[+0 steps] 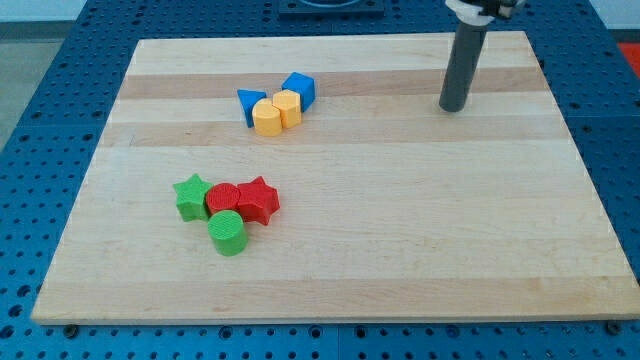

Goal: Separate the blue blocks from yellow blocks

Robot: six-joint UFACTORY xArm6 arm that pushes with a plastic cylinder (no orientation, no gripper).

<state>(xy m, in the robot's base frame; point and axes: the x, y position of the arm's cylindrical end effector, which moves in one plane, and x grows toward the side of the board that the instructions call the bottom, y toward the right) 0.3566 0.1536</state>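
Observation:
A blue triangular block [249,104] and a blue cube [299,89] sit at the upper middle of the wooden board [400,200]. Between them, touching both, are two yellow blocks: a yellow round block [266,117] in front and a yellow block [288,106] behind it. The four form one tight cluster. My tip [454,108] is the lower end of a dark rod at the board's upper right, well to the right of the cluster and apart from every block.
A second cluster sits at the lower left: a green star [190,196], a red round block [222,200], a red star [259,200] and a green cylinder [228,233]. A blue perforated table surrounds the board.

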